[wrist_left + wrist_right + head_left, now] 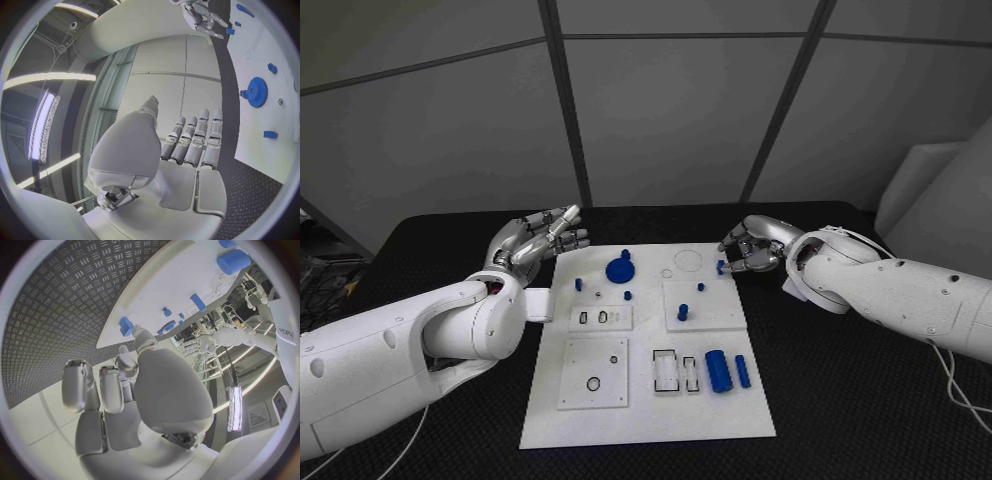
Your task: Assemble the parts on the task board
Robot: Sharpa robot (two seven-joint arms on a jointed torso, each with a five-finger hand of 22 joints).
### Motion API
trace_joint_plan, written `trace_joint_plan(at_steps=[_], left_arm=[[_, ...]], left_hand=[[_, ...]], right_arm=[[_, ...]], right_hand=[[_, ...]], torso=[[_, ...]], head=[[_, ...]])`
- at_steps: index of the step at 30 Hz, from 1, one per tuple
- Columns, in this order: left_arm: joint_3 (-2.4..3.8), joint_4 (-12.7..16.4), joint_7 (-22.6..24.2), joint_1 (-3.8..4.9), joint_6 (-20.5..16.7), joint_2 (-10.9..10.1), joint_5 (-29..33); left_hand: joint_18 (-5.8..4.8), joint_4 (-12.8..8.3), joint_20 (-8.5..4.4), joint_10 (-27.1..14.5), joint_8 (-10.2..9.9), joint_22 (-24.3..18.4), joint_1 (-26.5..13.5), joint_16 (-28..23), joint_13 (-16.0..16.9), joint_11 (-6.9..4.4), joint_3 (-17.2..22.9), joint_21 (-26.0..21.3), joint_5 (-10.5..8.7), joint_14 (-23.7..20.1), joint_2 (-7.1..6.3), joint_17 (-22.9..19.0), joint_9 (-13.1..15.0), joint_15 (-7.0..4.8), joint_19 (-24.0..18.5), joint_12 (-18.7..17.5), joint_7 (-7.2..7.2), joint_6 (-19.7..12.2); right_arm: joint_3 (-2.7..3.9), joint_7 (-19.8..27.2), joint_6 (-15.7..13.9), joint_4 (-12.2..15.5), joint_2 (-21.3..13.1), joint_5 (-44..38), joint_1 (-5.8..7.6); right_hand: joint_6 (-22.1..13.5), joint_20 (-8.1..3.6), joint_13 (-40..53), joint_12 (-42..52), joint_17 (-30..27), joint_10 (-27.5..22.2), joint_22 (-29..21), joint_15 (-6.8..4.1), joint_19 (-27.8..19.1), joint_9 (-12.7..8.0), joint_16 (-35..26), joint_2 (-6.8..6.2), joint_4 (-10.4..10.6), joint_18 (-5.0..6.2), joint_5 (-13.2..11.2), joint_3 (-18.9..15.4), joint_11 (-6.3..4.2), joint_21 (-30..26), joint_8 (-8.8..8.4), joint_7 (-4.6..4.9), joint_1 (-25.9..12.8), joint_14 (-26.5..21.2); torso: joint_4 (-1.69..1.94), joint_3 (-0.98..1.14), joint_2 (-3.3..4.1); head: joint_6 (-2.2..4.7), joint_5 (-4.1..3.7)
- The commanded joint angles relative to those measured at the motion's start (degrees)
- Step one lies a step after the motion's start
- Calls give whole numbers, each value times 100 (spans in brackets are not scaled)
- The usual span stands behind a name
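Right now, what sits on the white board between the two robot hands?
In the head view, between the left hand and right hand: a blue gear on the task board.

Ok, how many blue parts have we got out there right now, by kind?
Blue gear: 1
Blue cylinders lying flat: 2
Small blue pieces: 6, one of them at the fingertips of the right hand
Total: 9
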Motion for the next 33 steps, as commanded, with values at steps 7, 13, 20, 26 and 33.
trace_joint_plan(at_steps=[7, 13, 20, 26, 33], left_arm=[[4, -7, 19, 7, 65, 9, -35], [4, -13, 17, 6, 65, 12, -35], [4, -18, 15, 4, 64, 14, -35], [4, -33, 13, 2, 67, 18, -35], [4, -51, 12, 0, 67, 20, -35]], left_hand=[[123, -21, 4, 5, -23, -7, 38, -29, -4, -4, 1, -40, -15, -37, 23, -8, -5, -16, -43, -11, 524, 12], [121, -32, 4, 7, -19, -10, 48, -32, -1, -5, 4, -42, -15, -39, 25, -6, -2, -15, -51, -6, 519, 17], [121, -32, 4, 7, -19, -10, 48, -32, -1, -5, 4, -42, -15, -39, 25, -6, -2, -15, -51, -6, 519, 17], [121, -32, 4, 7, -19, -10, 48, -32, -1, -5, 4, -42, -15, -39, 25, -6, -2, -15, -51, -6, 519, 17], [121, -32, 4, 7, -19, -10, 48, -32, -1, -5, 4, -42, -15, -39, 25, -6, -2, -15, -51, -6, 519, 17]], right_arm=[[1, -17, 178, -3, 22, -112, -19], [1, -33, 194, -19, 33, -121, -27], [1, -59, 193, -70, 55, -149, -34], [1, -75, 201, -125, 97, -156, -39], [1, -78, 246, -182, 156, -159, -60]], right_hand=[[146, -28, 48, 55, 111, 40, 166, 3, -1, 15, -25, 40, -44, 59, 25, -6, -54, -18, 73, -27, 45, 312], [163, -30, 58, 65, 114, 49, 172, 0, 4, 16, -24, 44, -43, 58, 25, -7, -57, -15, 81, -31, 43, 313], [194, -37, 76, 84, 133, 68, 191, -7, 20, 15, -15, 74, -31, 53, 25, -1, -65, -6, 91, -37, 34, 318], [210, -42, 87, 96, 136, 81, 201, -11, 28, 12, -14, 110, -17, 51, 24, 11, -68, -1, 95, -39, 27, 320], [267, -50, 113, 122, 154, 109, 217, -20, 42, 12, -6, 160, -9, 47, -6, 36, -81, 6, 115, -54, 36, 325]], torso=[[-3, 1, -1], [-8, 5, 2], [1, 3, -3], [4, 7, -3], [-4, 6, 0]], head=[[-11, 11], [-20, 15], [-33, 13], [-20, 10], [-42, 34]])
